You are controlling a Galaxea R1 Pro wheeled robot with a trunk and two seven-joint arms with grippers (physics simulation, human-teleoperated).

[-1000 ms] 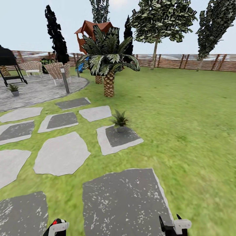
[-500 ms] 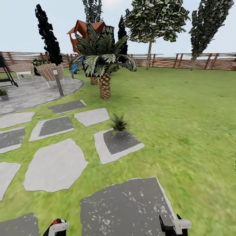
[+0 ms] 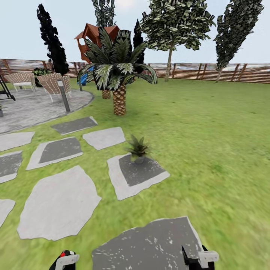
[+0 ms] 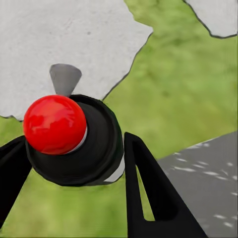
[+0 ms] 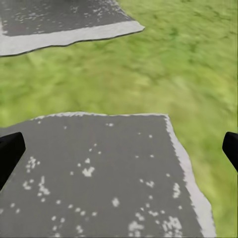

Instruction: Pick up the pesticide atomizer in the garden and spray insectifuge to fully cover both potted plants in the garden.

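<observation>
The slim black cylindrical pesticide atomizer with a round red tip (image 4: 69, 139) is seen in the left wrist view clamped between the two black fingers (image 4: 148, 193) of the left gripper (image 4: 74, 163), its red tip turned toward the camera; below it lie a pale grey stone and green grass. In the head view, the left gripper (image 3: 64, 260) is seen at the bottom edge, with a red spot on it.

A small potted plant, a rosette of pointed green leaves in a little grey pot (image 3: 138, 149), is seen standing at the far edge of a grey stepping stone with a darker centre (image 3: 137, 175), ahead of the robot in the green lawn (image 3: 210, 150). Further stepping stones are spread to the left of it, toward a round grey paved patio (image 3: 33, 107).

The right gripper (image 3: 198, 258) is shown at the bottom edge of the head view, over a dark speckled stone (image 5: 94, 178). In the right wrist view its black fingers (image 5: 10, 151) are spread wide apart, with nothing between them.

Behind the plant, a palm with a scaly brown trunk (image 3: 119, 98) is rooted in the lawn, and a brown slatted wooden fence (image 3: 210, 72) runs along the far side.
</observation>
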